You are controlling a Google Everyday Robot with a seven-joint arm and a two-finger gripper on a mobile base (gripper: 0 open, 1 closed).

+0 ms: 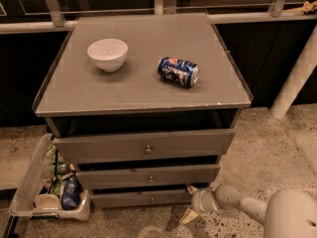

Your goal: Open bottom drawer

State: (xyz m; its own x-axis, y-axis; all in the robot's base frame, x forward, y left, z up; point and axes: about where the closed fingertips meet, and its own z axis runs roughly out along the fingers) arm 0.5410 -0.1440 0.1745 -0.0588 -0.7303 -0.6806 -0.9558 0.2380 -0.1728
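1. Low at the right, close to the floor (277,148): the gripper (189,202), on a pale arm (247,208) reaching in from the lower right corner. Spread wide, one yellowish fingertip (190,187) up and the other down, with nothing held between.
2. Just left of the gripper: the bottom drawer (129,199), lowest of three grey fronts, under the middle drawer (119,176) and the top drawer (109,147). Long axis running left to right. Set furthest back of the three, so probably shut or barely out.
3. Deciding relation: the small brass knob (152,200) at mid-front, leftward of the jaws at roughly the same height. Jaws level with the front's right end, seemingly straddling it top and bottom; contact impossible to tell.
4. Judged next: either shifting left to close on the knob, or hooking that right edge, then pulling straight out toward the camera. Off-centre pulling likely to skew the drawer.
5. Containers: a white bowl (107,53) on the cabinet top (143,95), nothing showing inside; a blue can (178,72) lying on its side to the right, apart from it.
6. Beside the cabinet's left, on the floor: a clear bin (26,185) holding snack packets (71,192) and a pale cup (47,201).
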